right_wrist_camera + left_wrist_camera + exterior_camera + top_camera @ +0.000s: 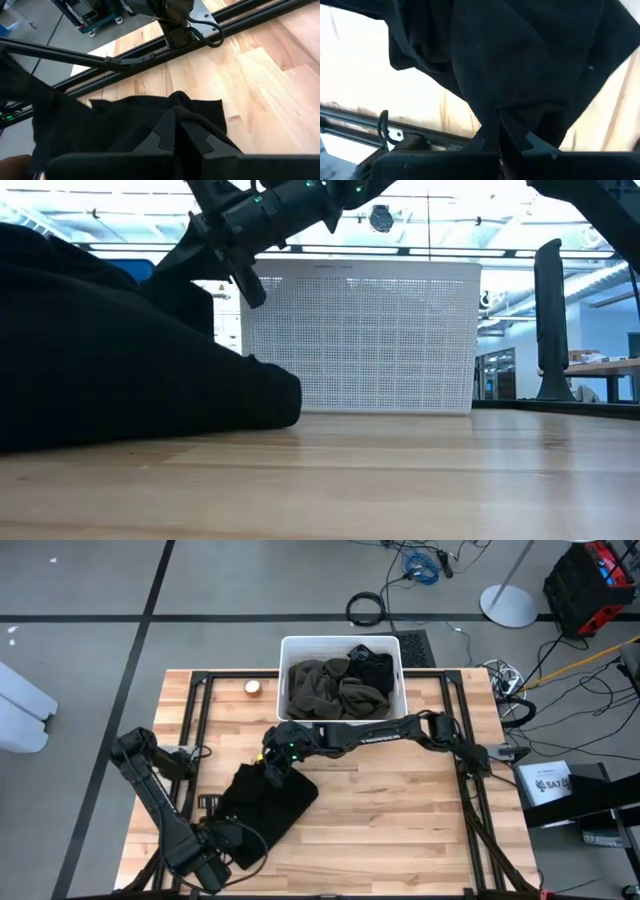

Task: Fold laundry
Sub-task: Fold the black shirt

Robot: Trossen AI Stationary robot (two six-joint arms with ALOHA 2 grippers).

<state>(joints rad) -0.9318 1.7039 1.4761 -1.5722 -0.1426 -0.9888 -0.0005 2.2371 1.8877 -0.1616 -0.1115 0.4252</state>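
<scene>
a: start nearest the front edge of the table (400,840). what's the left gripper (215,865) doing?

b: it's raised above the front corner, on the near end of the black garment (265,802). its wrist view shows the fingers (487,137) pressed together with a fold of that cloth pinched between them.

a: and farther in?

b: the garment lies spread across the table's left half, between the front edge and the white bin (340,645). the right gripper (272,768) reaches across to its far end, on the bin side. its fingers (167,131) are also closed, pinching black cloth that bunches around them.

a: so both ends are held. how would you do the fold well?

b: my judgement: keep both pinches firm, stay only high enough to clear the wood, and carry one end over the other evenly so the edges meet. from the low view the cloth sits in a thick mound, so i'd pull it gently taut first to take out slack, or the fold will trap wrinkles.

a: beyond that?

b: the bin at the table's back edge holds the rest of the laundry: a dark olive-grey garment (325,685) and something black (375,665) at its far right corner.
</scene>
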